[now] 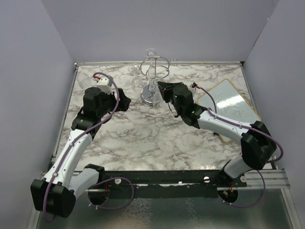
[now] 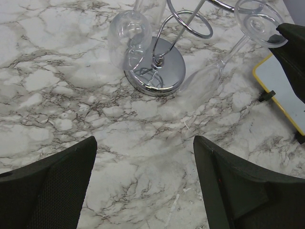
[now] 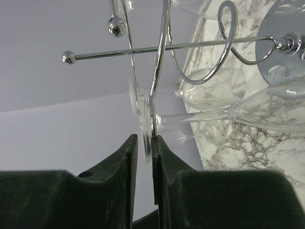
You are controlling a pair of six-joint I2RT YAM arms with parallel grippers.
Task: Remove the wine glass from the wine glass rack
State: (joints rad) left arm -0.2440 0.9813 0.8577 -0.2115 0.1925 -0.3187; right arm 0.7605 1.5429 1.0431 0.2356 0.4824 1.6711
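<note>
**Left Jaws Wide, Right Jaws Narrow**

In the top view the left arm [image 1: 71,148] ran from its base toward 1 o'clock. Its wrist was bent so the left gripper [image 1: 127,101] faced 3 o'clock, with its fingers [image 2: 52,186] spread wide apart. The right arm [image 1: 224,126] lay stretched toward 10 o'clock. The right gripper [image 3: 145,143] had its fingers nearly together, on either side of the foot of the wine glass [image 3: 190,119].
</note>
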